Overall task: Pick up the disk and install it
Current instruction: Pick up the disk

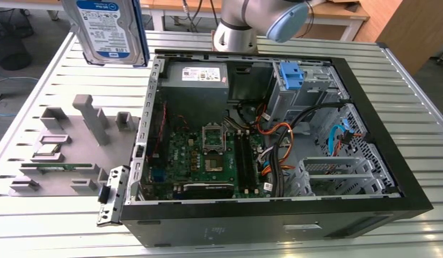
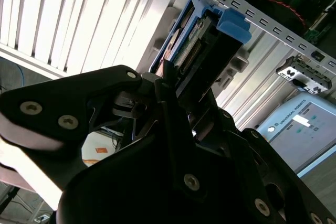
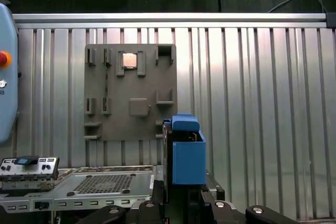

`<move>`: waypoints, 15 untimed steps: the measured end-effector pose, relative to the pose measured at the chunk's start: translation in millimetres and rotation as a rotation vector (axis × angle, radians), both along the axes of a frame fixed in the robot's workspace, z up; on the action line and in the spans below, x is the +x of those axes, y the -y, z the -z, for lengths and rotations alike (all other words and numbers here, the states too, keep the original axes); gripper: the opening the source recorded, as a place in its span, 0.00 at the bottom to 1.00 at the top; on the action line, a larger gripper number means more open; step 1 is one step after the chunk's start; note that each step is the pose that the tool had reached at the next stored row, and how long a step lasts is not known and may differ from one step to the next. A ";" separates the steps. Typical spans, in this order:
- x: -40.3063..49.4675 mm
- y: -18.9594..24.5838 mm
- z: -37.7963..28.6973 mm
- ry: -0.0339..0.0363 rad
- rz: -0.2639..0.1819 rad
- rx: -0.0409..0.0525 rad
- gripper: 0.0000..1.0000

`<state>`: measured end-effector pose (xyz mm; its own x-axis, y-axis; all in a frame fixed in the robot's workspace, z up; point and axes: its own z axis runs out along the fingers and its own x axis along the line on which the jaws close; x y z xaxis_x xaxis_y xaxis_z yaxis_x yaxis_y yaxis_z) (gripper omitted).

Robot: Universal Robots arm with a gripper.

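The gripper [image 2: 186, 90] is pinched on the disk [image 2: 197, 43]: in the second wrist view its black fingers [image 2: 168, 80] press on either side of the drive's lower end, and the drive sticks out past them with its connector edge showing. The blue carrier frame [image 3: 186, 156] is clipped round the drive (in the first wrist view it rises as a blue block from between the gripper's dark parts).

In the exterior view the disk hangs in the air at the top of the exterior view's left, standing nearly on end, with its white-and-blue label [image 1: 103, 24] towards the camera. It is clear of the slatted metal table [image 1: 414, 102] and outside the open computer case [image 1: 393, 183]. The arm [image 1: 239, 24] stands at the far edge of the table, behind the case.

Inside the case lie the green motherboard [image 1: 207, 156], a grey power supply [image 1: 200, 80] at the far end, and a taller blue bracket [image 1: 291, 75] on the metal cage. Orange and black cables run between board and cage.

On the exterior view's left of the case a grey holder tray [image 1: 74, 161] rests on the table. It carries a small square chip [image 3: 129, 60] and a green memory stick [image 1: 64, 167], each in its own slot. A light-blue control pendant [image 3: 5, 77] with a red button lies on the table.
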<state>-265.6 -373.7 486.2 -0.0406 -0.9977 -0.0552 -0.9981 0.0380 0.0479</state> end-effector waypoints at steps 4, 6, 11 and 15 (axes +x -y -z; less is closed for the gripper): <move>4.0 0.0 0.0 0.0000 0.000 0.0000 0.35; 5.9 0.0 0.0 -0.0001 0.000 0.0000 0.35; 11.2 0.0 0.0 0.0000 0.000 -0.0001 0.35; 15.9 0.0 0.0 -0.0001 0.000 0.0000 0.35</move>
<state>-249.7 -373.7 486.2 -0.0406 -0.9977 -0.0552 -0.9981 0.0380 0.0479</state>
